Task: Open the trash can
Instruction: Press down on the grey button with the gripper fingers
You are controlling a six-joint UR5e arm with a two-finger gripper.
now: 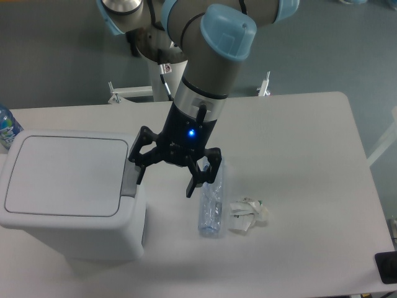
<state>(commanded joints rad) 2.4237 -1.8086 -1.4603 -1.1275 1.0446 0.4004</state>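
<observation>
The grey UR5e arm with light-blue joint caps (211, 56) is seen reaching down and forward from its white pedestal at the table's far edge, wrist pointed at the tabletop. A blue indicator light is lit on the black wrist housing. The black two-finger gripper (162, 182) is held with its fingers spread wide apart, nothing between them; one fingertip is placed just beside the dark grey push-button tab (129, 178), and contact cannot be determined.

The large boxy light-grey plastic trash can (68, 198) is located at the left front of the white table (310, 155), its flat hinged lid shut and lying level, the tab on its right edge.

A clear crushed plastic bottle (211, 208) is laid lengthwise just right of the gripper, with a crumpled clear wrapper (249, 214) just beside it. A blue-labelled bottle (7, 127) is noted at the far left edge; its label cannot be read. No other writing is legible
</observation>
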